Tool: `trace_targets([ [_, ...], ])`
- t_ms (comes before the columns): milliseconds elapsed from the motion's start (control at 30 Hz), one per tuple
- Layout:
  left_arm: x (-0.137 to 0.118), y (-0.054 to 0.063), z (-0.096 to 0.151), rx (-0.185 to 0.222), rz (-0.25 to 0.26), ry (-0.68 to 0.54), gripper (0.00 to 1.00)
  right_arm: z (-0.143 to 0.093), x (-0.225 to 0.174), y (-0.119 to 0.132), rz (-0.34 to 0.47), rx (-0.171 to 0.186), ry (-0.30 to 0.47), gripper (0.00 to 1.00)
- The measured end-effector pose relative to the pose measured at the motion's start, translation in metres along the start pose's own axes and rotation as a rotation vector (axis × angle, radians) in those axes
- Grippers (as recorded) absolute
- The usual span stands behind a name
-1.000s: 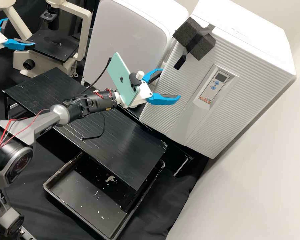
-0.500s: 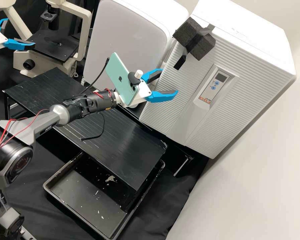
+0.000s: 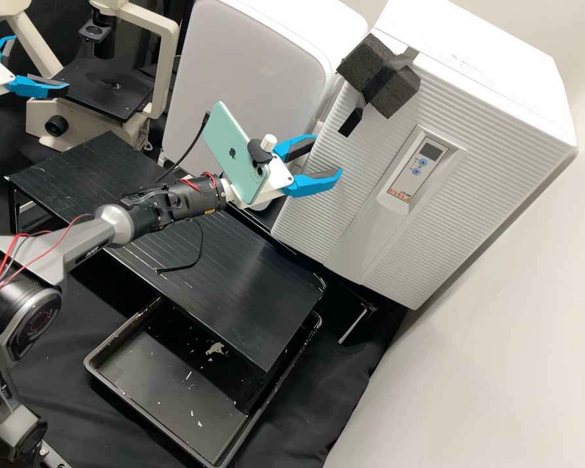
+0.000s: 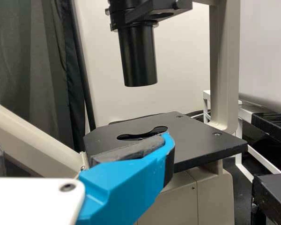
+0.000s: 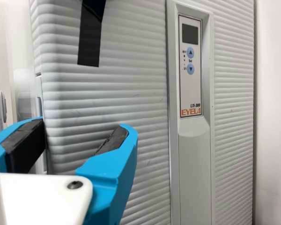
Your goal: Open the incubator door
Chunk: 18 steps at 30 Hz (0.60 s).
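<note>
At the side edge of the ribbed incubator door (image 3: pixel 335 227), my right tool (image 3: pixel 328 156) is spread, with its two blue fingers (image 5: pixel 107 173) well apart. The door is closed on the white incubator (image 3: pixel 500 71). Near the microscope (image 3: pixel 78 125), my left tool (image 3: pixel 40 64) is also spread.

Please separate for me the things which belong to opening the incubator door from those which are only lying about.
For the job:
- incubator door, closed
- right pincer, open near the door's side edge

Apparently only lying about:
- microscope, with the left pincer near it
- black stand
- black tray, partly under the stand
</note>
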<state>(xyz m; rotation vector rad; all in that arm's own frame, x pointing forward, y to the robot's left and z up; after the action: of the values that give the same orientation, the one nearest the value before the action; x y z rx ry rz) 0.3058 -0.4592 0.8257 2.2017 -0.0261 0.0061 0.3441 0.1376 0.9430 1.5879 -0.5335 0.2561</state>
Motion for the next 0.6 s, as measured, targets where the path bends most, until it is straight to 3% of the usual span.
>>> trace_targets([
  [300, 0.0, 0.0, 0.0, 0.0, 0.0, 0.0, 1.0, 0.001, -0.004, 0.002, -0.002, -0.002, 0.001, 0.0],
  [600, 0.0, 0.0, 0.0, 0.0, 0.0, 0.0, 1.0, 0.006, -0.021, 0.021, -0.01, 0.011, 0.001, 0.0],
])
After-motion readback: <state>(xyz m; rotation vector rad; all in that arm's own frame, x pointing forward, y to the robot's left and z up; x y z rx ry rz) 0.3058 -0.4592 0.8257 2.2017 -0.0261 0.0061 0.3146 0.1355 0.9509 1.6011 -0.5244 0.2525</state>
